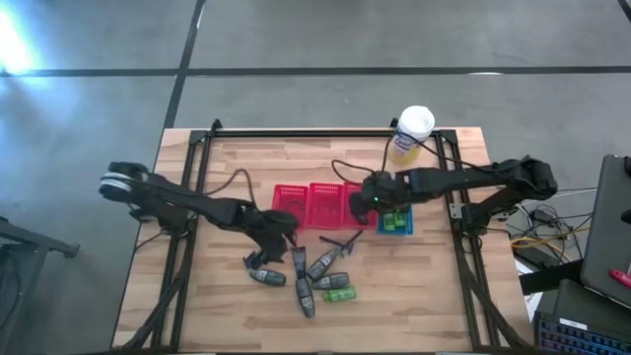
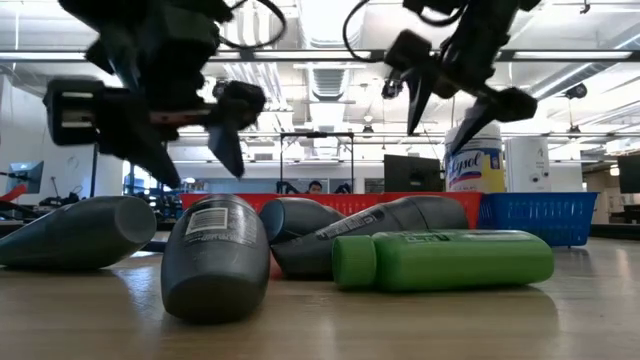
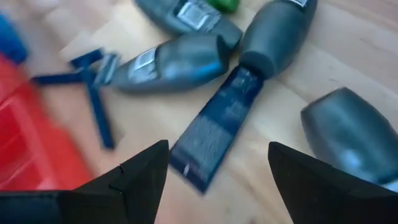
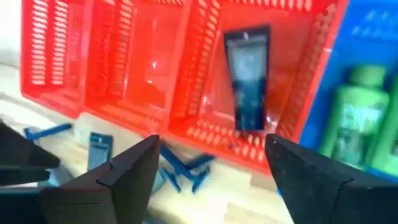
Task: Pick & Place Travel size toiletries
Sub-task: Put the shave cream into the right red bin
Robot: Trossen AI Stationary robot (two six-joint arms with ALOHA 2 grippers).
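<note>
Several dark grey tubes and bottles and one green bottle lie on their sides on the wooden table, with thin blue razors beside them. My left gripper is open and empty above this pile. In its wrist view its fingers stand over a flat dark blue tube among grey bottles. My right gripper is open and empty above the right-hand red basket. A dark tube lies in that basket. Green bottles lie in the blue basket.
A row of red baskets stands mid-table, with the blue basket at its right end. A white-and-yellow canister stands at the far edge. Black frame rails run along both sides of the table. Bare wood lies toward the near edge.
</note>
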